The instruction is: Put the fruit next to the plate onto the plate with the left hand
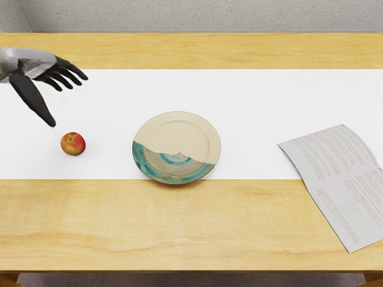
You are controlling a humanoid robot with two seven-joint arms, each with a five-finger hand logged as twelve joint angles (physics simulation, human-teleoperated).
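Observation:
A small red and yellow apple lies on the white table runner, to the left of a beige plate with a teal glaze on its front half. The plate holds nothing. My left hand comes in from the upper left edge and hovers above and behind the apple, apart from it. Its dark fingers are spread, the thumb pointing down towards the apple, and it holds nothing. The right arm does not show.
A white runner crosses the wooden table. An open printed leaflet lies at the right, partly over the runner and partly on the wood near the table's right edge.

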